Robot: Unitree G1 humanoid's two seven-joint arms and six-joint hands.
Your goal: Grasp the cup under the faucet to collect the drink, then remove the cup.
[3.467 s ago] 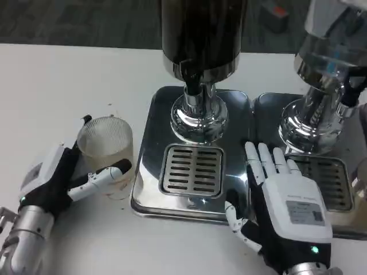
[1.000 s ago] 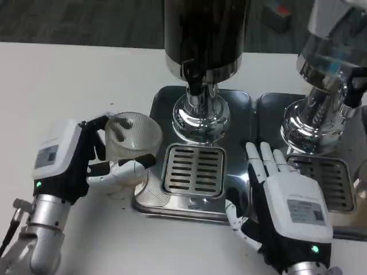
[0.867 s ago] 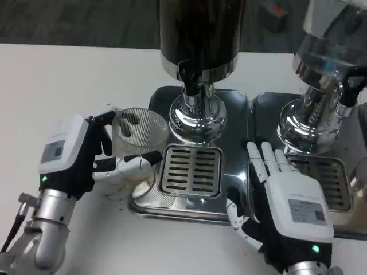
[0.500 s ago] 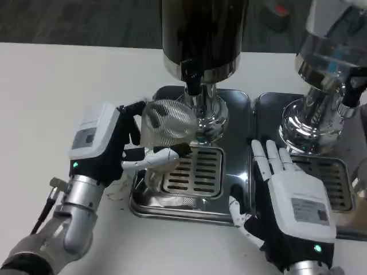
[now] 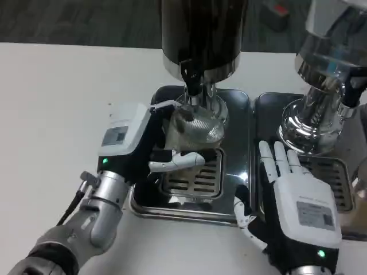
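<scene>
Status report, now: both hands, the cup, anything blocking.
Left hand holds cup over drip grate, under black faucet. Right hand open, held above tray. Nothing blocking.

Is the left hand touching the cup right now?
Touching. The head view shows the left hand gripping the cup, fingers wrapped around its side, under the faucet.

Left hand (image 5: pixel 135 150) with white back, grey label, green light, black palm, silver forearm (image 5: pixel 86 220) with thin black cable, right hand (image 5: pixel 298 209) alike, white fingers.
</scene>
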